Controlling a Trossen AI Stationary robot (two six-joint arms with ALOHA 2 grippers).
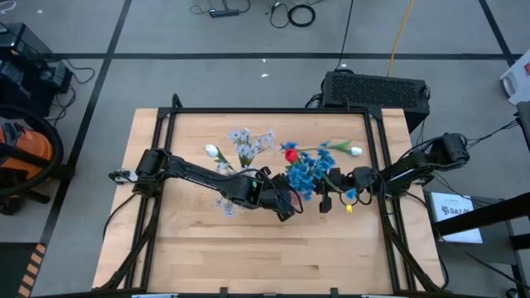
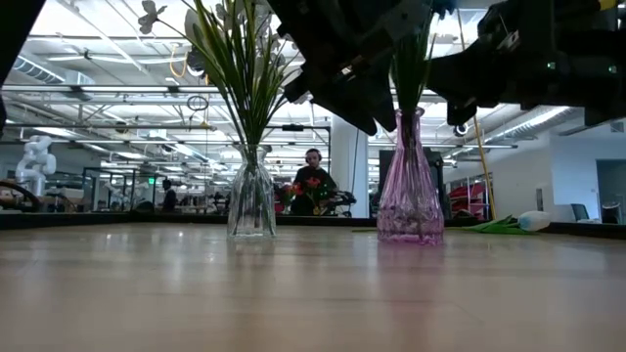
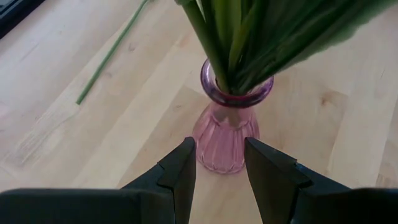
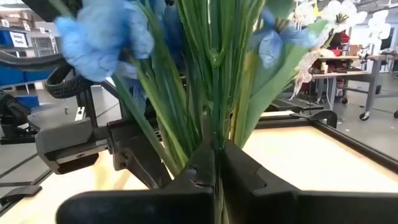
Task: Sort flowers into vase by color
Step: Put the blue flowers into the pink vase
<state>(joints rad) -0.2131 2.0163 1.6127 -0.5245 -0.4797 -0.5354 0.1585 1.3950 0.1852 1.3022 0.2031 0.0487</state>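
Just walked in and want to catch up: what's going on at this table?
Two robot arms are sorting artificial flowers into vases. The right gripper is shut on green stems of the blue flowers standing in the pink vase. The left gripper hovers open beside that vase, holding nothing. A clear vase holds the pale sprays. One white tulip lies on the table.

No words or numbers read clearly anywhere: the white box point(image 1: 458, 209) beside the table's right edge carries dark print, and blue bins point(image 4: 18, 38) carry white labels, all illegible.
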